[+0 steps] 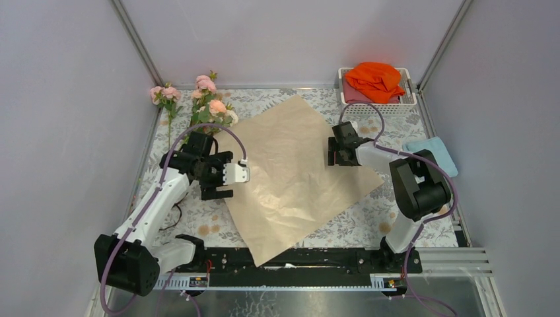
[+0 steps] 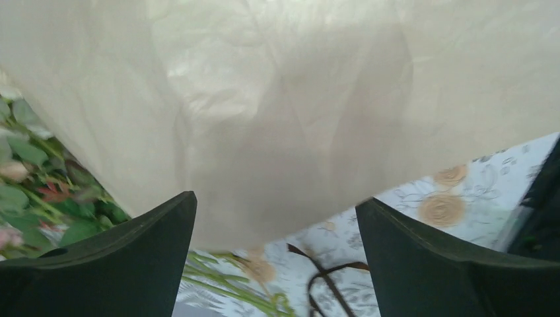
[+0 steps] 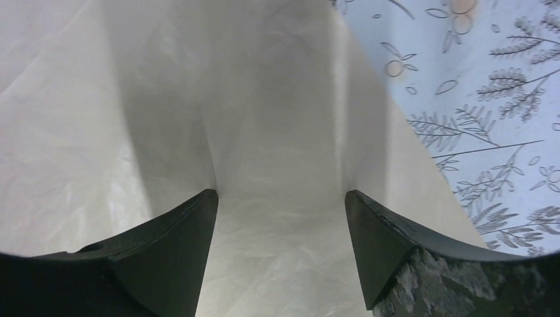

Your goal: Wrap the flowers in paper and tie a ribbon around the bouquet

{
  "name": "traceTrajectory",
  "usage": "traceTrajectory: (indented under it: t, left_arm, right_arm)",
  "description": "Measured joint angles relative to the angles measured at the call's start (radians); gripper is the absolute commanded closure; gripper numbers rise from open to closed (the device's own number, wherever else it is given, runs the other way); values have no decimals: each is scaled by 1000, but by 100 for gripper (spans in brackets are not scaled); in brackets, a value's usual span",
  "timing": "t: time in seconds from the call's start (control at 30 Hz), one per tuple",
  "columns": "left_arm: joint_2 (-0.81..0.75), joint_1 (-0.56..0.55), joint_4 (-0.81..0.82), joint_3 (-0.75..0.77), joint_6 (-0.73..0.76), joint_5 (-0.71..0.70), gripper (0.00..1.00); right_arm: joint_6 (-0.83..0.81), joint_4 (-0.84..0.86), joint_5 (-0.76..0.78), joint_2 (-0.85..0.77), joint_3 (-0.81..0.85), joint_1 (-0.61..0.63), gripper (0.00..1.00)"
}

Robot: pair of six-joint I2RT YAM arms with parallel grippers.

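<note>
Jaws of the left pincer (image 2: 276,198) stand wide apart and hold nothing. In the left wrist view the pale edge of the paper (image 2: 284,112) hangs just beyond their tips. Below it, at bottom centre, a thin dark brown curl that looks like the ribbon (image 2: 327,272) lies on the floral-print table covering (image 2: 455,198). Green stems and leaves show at the left edge of that view.

The right pincer (image 3: 280,193) is also spread. It points down at the paper and casts two finger shadows on it, with no fold pinched between the jaws.

From above, the large crinkled sheet lies flat in the middle of the frame, turned like a diamond with its tan face up. The left pincer is at its left edge and the right pincer is over its right part.

The flowers (image 1: 210,104), pink and cream blooms on thin stems, lie in the upper left of the frame, beside the sheet and not on it. A white basket (image 1: 343,71) holding an orange cloth (image 1: 375,80) sits at upper right, with a light blue cloth (image 1: 432,152) below it.

The task looks barely begun. The paper is spread, but the flowers have yet to be placed on it, no cone is rolled, and the ribbon is untied.
</note>
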Motion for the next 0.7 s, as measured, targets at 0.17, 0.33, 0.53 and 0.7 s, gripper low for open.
traceTrajectory:
  t: [0.17, 0.33, 0.53, 0.7]
  left_arm:
    - [35, 32, -49, 116, -259, -13, 4]
    - [232, 267, -25, 294, -553, 13, 11]
    - [301, 417, 124, 230, -834, 28, 25]
    - [345, 402, 254, 144, -956, 6, 28]
  right_arm:
    - [-23, -41, 12, 9, 27, -15, 25]
    - [-85, -93, 24, 5, 81, 6, 29]
    - [-224, -107, -103, -97, 105, 206, 36]
    - [-199, -107, -208, -61, 167, 314, 46]
